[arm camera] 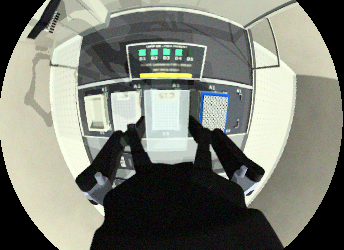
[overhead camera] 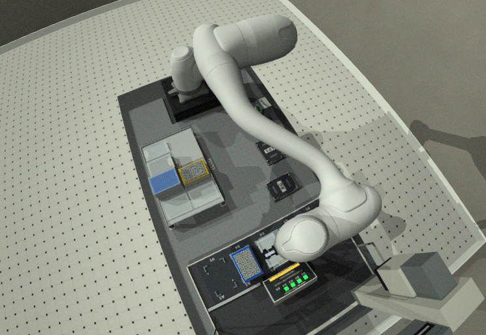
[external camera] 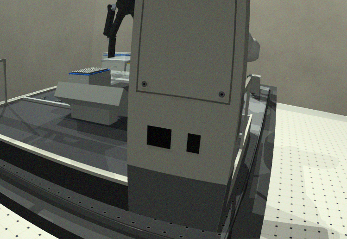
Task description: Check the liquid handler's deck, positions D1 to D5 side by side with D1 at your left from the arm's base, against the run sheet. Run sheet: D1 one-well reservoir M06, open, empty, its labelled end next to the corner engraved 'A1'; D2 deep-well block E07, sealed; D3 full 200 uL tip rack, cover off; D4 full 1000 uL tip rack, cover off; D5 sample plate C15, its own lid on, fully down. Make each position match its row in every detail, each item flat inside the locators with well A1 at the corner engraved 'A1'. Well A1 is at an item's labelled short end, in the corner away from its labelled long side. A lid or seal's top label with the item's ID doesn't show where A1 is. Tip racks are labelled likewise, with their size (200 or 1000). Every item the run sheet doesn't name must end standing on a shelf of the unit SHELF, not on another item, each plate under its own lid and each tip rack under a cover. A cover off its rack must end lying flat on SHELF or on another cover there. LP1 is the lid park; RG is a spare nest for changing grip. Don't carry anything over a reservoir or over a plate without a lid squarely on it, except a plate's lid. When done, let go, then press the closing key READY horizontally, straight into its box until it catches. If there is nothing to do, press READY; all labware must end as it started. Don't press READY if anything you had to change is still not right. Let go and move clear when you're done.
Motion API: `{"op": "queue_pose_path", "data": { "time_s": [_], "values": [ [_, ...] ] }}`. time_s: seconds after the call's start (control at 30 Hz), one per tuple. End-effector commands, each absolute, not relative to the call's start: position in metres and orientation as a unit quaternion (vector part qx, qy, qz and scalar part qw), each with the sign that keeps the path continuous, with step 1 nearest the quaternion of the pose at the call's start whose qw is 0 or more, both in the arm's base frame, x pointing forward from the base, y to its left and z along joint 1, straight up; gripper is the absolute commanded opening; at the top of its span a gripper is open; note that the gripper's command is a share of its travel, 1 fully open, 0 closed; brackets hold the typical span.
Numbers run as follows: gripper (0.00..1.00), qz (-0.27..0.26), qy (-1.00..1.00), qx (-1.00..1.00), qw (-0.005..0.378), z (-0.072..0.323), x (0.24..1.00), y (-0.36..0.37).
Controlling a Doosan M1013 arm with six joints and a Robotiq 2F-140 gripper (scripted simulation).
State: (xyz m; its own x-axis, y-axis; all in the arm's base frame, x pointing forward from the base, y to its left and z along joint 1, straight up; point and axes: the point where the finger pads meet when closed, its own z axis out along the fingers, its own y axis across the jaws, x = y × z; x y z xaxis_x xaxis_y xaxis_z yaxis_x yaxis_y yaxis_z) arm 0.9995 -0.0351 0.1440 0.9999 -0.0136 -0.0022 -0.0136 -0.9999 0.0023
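Observation:
My gripper [arm camera: 166,122] is shut across a clear lid or cover, over the middle deck position. I cannot tell whether it is a cover or a lid. From above it shows under my wrist [overhead camera: 268,241]; my fingers also show in the side view [external camera: 110,30]. A blue-rimmed open tip rack [overhead camera: 246,265] stands in D4 beside it. D5 [overhead camera: 220,276] holds only its locators. In the wrist view a reservoir [arm camera: 96,112] and a pale block [arm camera: 126,109] sit to the left.
The unit SHELF [overhead camera: 179,167] holds a yellow-rimmed open rack [overhead camera: 193,171], a blue-covered item [overhead camera: 163,181] and pale items. Two dark nests [overhead camera: 270,151] [overhead camera: 282,187] lie by my arm. A status panel [overhead camera: 289,283] fronts the deck. A tall housing [external camera: 185,98] blocks the side view.

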Motion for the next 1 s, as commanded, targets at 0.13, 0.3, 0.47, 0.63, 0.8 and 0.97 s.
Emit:
{"op": "queue_pose_path", "data": {
  "time_s": [0.13,0.3,0.47,0.63,0.8,0.97],
  "values": [
    [0.1,0.0,-0.007,1.0,0.001,0.153,1.0,-0.035],
    [0.1,0.0,-0.007,1.0,0.001,0.161,1.0,-0.035],
    [0.1,0.0,-0.007,1.0,0.001,0.169,1.0,-0.035],
    [0.1,0.0,-0.007,1.0,0.001,0.176,1.0,-0.035],
    [0.1,0.0,-0.007,1.0,0.001,0.183,1.0,-0.035],
    [0.1,0.0,-0.007,1.0,0.001,0.191,1.0,-0.035]
  ]
}}
